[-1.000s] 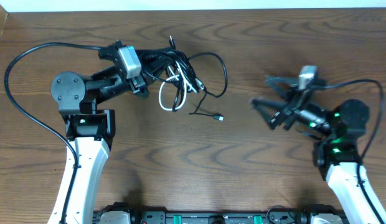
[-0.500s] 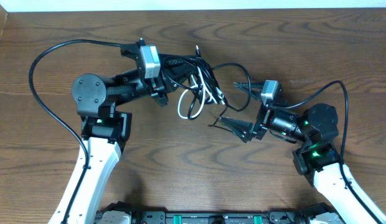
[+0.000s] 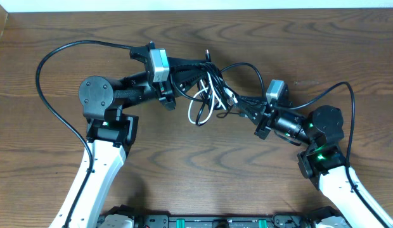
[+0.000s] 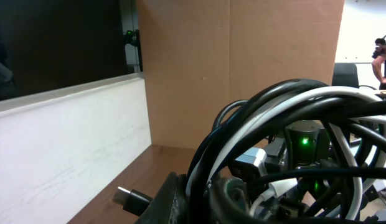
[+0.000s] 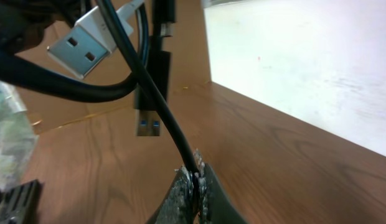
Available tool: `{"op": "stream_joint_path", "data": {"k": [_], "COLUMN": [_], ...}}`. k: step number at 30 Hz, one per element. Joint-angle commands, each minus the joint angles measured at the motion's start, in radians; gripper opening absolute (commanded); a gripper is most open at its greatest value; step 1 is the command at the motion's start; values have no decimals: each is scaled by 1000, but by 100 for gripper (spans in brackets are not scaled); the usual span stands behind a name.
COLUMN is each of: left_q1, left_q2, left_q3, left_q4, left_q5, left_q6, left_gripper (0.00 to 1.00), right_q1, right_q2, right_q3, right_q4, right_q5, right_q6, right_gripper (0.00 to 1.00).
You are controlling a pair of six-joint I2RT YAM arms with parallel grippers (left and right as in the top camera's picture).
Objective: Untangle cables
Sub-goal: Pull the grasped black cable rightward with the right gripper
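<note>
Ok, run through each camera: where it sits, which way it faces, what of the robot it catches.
Overhead: fixed above the table, facing straight down; left arm, right arm, left tool and right tool at the cable bundle.
Left wrist: on the left arm, facing into the cable bundle; own tool mostly hidden, right arm's green light behind.
Right wrist: on the right arm, looking over its tool, shut on a black cable.
Shared: overhead and left wrist both see the white cable.
</note>
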Motion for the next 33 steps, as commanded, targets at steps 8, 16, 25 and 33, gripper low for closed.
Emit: {"op": "stream_joint_path", "data": {"k": [8, 16, 25, 33], "left_q1": [43, 73, 116, 131], "left_q2": [-6, -6, -6, -6], "left_q3": [22, 22, 22, 22], "left_q4": [9, 9, 9, 9], "left_q5": [-13, -13, -13, -13], "left_q6": [-13, -13, -13, -13], "left_gripper": [7, 8, 7, 7], "right_q1": [-60, -170, -295, -378], "right_q2": [1, 1, 1, 1], "right_q3": [12, 12, 12, 12], "right_q4": [-6, -6, -6, -15], "right_q5": [160, 161, 169, 172], "right_q6": [16, 40, 66, 68], "right_gripper": [1, 1, 1, 1]}}
